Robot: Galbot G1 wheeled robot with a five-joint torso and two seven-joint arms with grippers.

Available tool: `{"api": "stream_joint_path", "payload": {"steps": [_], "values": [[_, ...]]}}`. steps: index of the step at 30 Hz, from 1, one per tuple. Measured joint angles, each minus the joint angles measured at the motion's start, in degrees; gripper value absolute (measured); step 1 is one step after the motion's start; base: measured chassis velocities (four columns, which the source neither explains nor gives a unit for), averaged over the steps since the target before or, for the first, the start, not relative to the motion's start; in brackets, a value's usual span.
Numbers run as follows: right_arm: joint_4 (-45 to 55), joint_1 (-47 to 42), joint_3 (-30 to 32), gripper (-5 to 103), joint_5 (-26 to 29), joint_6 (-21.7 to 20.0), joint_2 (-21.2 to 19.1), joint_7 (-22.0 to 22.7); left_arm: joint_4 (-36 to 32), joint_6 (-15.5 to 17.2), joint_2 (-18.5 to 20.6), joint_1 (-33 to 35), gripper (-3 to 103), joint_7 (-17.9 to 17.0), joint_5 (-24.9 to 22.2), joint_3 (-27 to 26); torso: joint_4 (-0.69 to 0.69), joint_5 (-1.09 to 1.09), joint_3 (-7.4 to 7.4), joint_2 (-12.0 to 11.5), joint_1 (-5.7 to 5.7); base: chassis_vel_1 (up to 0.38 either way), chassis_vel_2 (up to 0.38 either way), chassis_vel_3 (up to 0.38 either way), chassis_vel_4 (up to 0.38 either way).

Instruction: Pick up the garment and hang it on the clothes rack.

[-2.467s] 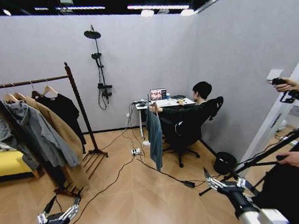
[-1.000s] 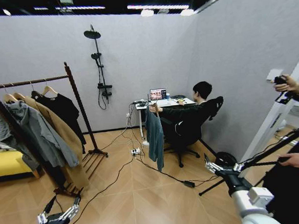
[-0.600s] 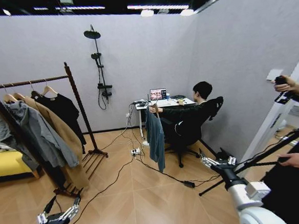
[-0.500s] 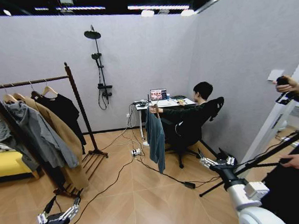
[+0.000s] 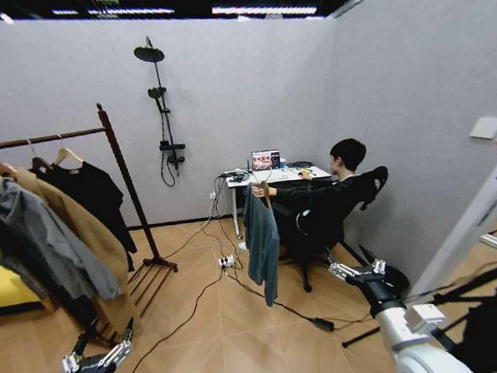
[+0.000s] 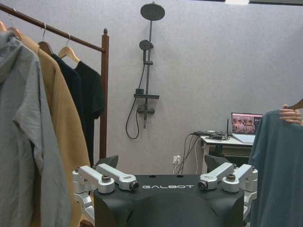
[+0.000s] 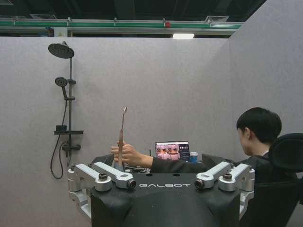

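Note:
The garment (image 5: 262, 241), a teal shirt on a hanger, hangs from the hand of a person seated at a desk in the middle of the room. The same garment (image 6: 279, 170) shows at the edge of the left wrist view. In the right wrist view the hand holds up the hanger's hook (image 7: 121, 135). The clothes rack (image 5: 118, 174) stands at the left with coats on its top bar. My right gripper (image 5: 357, 270) is open, raised low right, short of the garment. My left gripper (image 5: 97, 361) is open, low at the left, facing the clothes rack (image 6: 104, 94).
A grey jacket (image 5: 39, 239), a tan coat (image 5: 95, 248) and a black top (image 5: 91, 197) hang on the rack. Cables (image 5: 238, 281) and a power strip lie across the wooden floor. A desk with a laptop (image 5: 265, 160), an office chair and tripod legs (image 5: 485, 277) stand ahead and right.
My right arm has risen and reached forward towards the garment. The head view has shifted, so the rack sits further left. The left gripper keeps its place.

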Motion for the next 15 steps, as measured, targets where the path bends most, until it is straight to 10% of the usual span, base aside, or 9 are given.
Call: {"api": "stream_joint_path", "payload": {"steps": [15], "values": [[-2.5,1.5,-1.8,100,2.0,6.1,-1.6,-9.9,0.0,0.0,0.0,0.0,100,0.0,0.0,0.0,0.03,0.13,0.01,0.0,0.03,-0.349,0.351,0.362,-0.350]]}}
